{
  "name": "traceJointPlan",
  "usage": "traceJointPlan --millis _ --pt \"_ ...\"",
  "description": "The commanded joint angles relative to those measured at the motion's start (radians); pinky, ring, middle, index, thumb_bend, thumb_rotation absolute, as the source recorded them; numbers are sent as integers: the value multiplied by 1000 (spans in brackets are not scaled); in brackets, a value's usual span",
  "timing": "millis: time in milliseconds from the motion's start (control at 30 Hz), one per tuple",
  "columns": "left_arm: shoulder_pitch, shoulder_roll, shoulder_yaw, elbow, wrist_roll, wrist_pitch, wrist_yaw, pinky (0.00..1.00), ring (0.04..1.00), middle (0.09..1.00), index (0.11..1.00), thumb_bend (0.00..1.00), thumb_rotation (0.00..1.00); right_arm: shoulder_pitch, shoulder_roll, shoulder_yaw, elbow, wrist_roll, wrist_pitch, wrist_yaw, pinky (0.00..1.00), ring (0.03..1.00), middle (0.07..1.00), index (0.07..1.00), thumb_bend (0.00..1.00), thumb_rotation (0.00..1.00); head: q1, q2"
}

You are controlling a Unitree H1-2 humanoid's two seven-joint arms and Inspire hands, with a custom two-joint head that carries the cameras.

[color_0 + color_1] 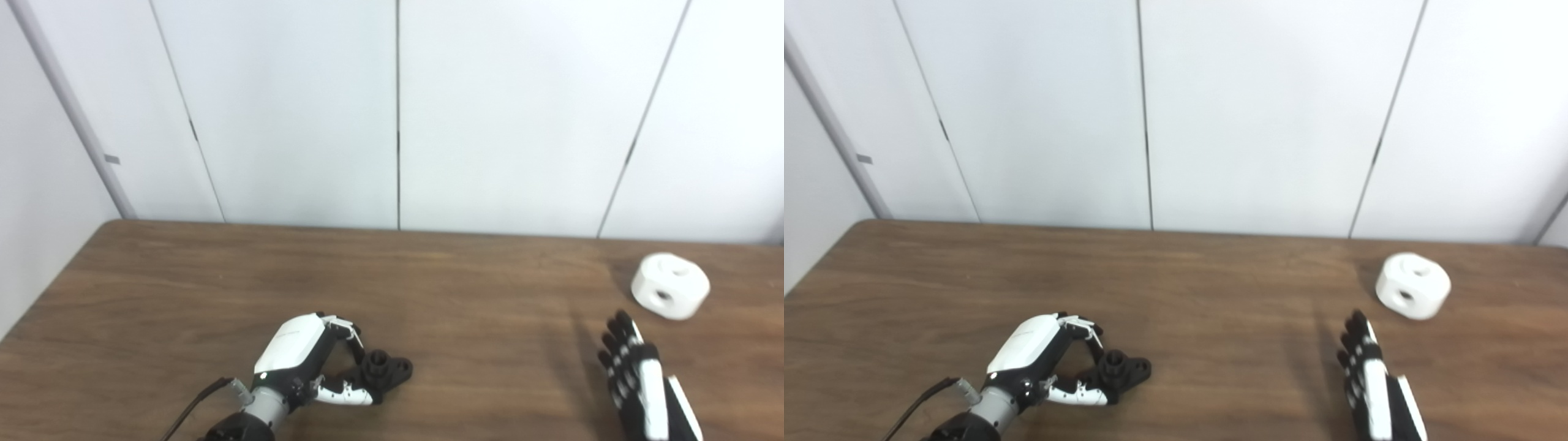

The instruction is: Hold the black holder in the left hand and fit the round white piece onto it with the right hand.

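Observation:
The black holder point(384, 369) lies on the wooden table point(429, 294) near the front, left of centre, with a short round post standing up from a flat base. My left hand point(306, 361) has its fingers curled over the holder's left end and its thumb pressed along the near edge, pinching it. The round white piece point(670, 286), a squat cylinder with holes in its top and side, rests at the far right of the table. My right hand point(637, 380) is open with fingers straight, a short way in front of the white piece and not touching it.
White wall panels point(392, 110) rise right behind the table's far edge. The table's left edge runs diagonally at the lower left. A black cable point(196, 404) trails from my left wrist.

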Motion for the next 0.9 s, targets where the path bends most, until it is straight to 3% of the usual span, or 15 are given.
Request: traceJointPlan --millis 0,433,700,867 --pt "-8 -1 -2 -41 27 -47 11 985 884 792 485 522 50 -26 9 6 -48 -11 -8 -6 1000 1000 992 1000 539 1000 -4 4" --pt "79 -53 0 -23 16 -162 26 978 876 803 485 521 49 -50 33 24 -87 -47 42 -30 1000 996 981 1000 568 1000 -63 90" --pt "119 -87 -16 16 31 -235 62 968 870 793 485 522 48 -53 28 7 -112 -46 65 -41 1000 995 973 1000 575 1000 -66 113" --pt "130 -101 -13 43 36 -258 82 973 877 798 485 522 49 -54 26 -2 -121 -68 95 -57 1000 972 945 957 580 884 -67 113"
